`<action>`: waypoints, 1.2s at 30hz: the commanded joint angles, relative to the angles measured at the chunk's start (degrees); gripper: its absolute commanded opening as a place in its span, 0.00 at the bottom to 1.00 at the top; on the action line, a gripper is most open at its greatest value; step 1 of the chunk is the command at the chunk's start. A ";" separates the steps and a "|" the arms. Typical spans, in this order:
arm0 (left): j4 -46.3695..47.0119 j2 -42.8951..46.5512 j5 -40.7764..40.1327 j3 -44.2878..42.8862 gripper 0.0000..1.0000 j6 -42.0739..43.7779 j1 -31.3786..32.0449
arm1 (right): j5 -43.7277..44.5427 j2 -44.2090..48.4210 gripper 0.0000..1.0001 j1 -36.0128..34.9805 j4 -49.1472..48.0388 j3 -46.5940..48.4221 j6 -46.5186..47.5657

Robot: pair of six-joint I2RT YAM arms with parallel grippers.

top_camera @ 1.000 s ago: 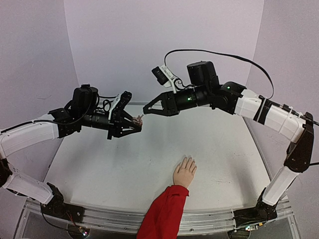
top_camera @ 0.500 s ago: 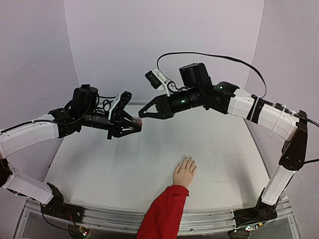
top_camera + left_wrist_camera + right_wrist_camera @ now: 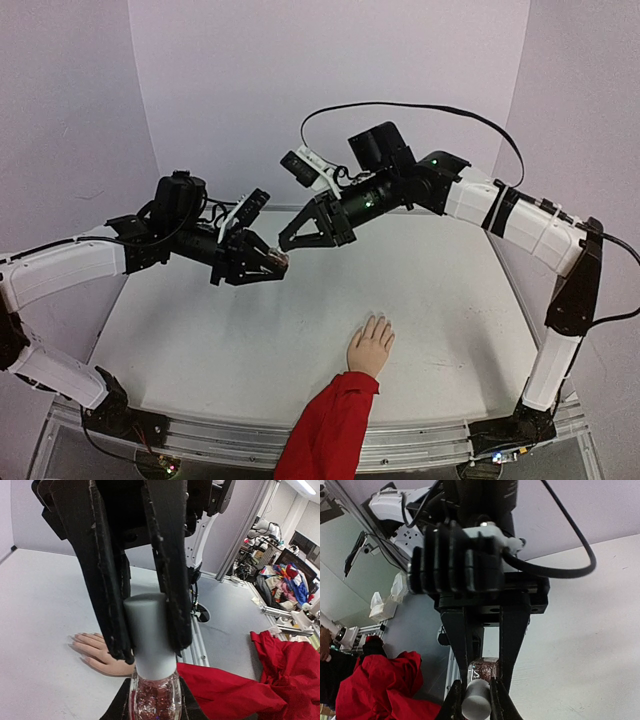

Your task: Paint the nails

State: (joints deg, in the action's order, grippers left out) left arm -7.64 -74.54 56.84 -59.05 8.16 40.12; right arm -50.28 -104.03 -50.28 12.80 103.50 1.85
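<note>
Grey cap [image 3: 150, 635] clamped in right gripper [image 3: 284, 243]; glitter bottle [image 3: 154, 700] gripped by left gripper [image 3: 277, 262], both aloft. On table [image 3: 450, 290]: mannequin hand [image 3: 371, 345], nails [image 3: 76, 639], red sleeve [image 3: 328, 425].

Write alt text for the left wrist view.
Black right gripper fills the top, shut on the grey cylindrical cap of a clear glass bottle of pink glitter. Behind: pale mannequin hand in a red sleeve on the white table.
</note>
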 commanded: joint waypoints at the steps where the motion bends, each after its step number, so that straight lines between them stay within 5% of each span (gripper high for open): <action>1: 4.13 -0.50 6.60 -6.64 0.00 -5.32 -0.13 | -4.00 -3.10 0.00 -0.33 10.08 4.66 9.97; 10: 7.20 3.70 -20.69 -6.41 0.00 1.19 1.06 | -0.60 -6.66 0.00 -0.34 8.44 2.90 8.35; 16: 30.03 3.85 -40.47 0.82 0.00 8.53 5.73 | 4.55 -8.70 0.00 -0.39 -2.49 -0.68 -6.17; 19: 37.39 1.50 -46.84 0.62 0.00 9.66 6.47 | 14.49 -9.17 0.00 -1.39 -4.94 -1.82 -15.29; 24: 45.79 -4.02 -53.20 -0.50 0.00 11.91 7.64 | 40.58 -10.10 0.00 -7.59 -8.24 -2.54 -38.64; 27: 48.43 -6.82 -53.67 -1.51 0.00 11.83 8.15 | 48.33 -13.39 0.00 -10.42 -9.89 0.21 -45.35; 36: 48.64 -4.75 -54.10 5.58 0.00 5.68 8.57 | 54.33 -10.91 0.00 -9.97 -8.88 3.16 -43.92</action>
State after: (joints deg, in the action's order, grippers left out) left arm 18.24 -84.44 -2.24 -53.10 17.45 45.17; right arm 8.01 -113.30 -56.05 1.26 106.50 -41.06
